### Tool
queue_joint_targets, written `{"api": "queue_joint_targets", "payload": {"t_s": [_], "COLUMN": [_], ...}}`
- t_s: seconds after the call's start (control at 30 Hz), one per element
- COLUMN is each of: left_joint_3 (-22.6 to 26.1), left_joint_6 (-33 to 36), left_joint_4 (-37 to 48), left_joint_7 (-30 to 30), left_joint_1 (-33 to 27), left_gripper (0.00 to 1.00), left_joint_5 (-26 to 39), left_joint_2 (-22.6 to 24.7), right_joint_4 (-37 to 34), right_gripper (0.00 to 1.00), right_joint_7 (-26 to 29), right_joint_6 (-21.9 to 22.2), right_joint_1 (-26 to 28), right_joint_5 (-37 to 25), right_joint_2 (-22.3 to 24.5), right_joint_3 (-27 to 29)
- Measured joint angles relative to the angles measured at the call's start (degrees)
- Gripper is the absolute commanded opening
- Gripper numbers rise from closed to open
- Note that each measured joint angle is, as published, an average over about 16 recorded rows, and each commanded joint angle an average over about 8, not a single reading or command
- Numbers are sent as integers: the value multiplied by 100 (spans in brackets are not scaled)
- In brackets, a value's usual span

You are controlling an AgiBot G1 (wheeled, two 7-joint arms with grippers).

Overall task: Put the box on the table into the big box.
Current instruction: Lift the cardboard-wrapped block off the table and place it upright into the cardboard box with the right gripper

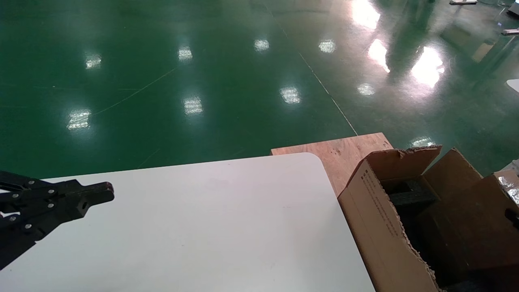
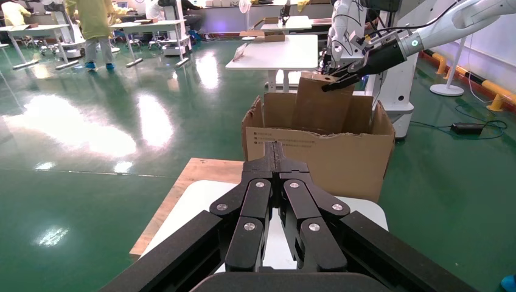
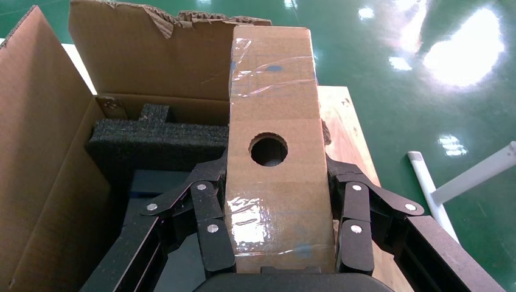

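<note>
I see a glossy green floor (image 1: 182, 81) and a brown plywood board (image 1: 340, 156).
Ceiling lights reflect off the floor; far off stand white worktables (image 2: 283, 52) and a person in yellow (image 2: 97, 24).

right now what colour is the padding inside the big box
Black foam, lining the brown big box; the right wrist view shows it best.

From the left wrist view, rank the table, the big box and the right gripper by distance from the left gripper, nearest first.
Measured from the closed left gripper:
1. Table, directly beneath it.
2. Big box, ahead, past the table's end.
3. Right gripper, farthest, above the carton, holding the box.
</note>
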Motion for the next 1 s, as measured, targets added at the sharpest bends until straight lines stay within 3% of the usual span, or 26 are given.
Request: {"api": "queue_joint_targets", "payload": {"t_s": [0.63, 1.0], "left_joint_3": [1, 1], "left_joint_6": [0, -1], "left_joint_4": [0, 0], "left_joint_7": [0, 1], "left_joint_1": [0, 0], "left_gripper": [0, 0], "left_joint_5": [-1, -1], "left_joint_2": [0, -1], "right_joint_4": [-742, -971], "right_gripper": [0, 0], "right_joint_7": [31, 143], "right_joint_6": [-306, -306], "right_joint_1": [1637, 2444], "right_joint_5": [-440, -1129], "right_joint_2": [39, 249], "right_joint_3": [-1251, -1532]}}
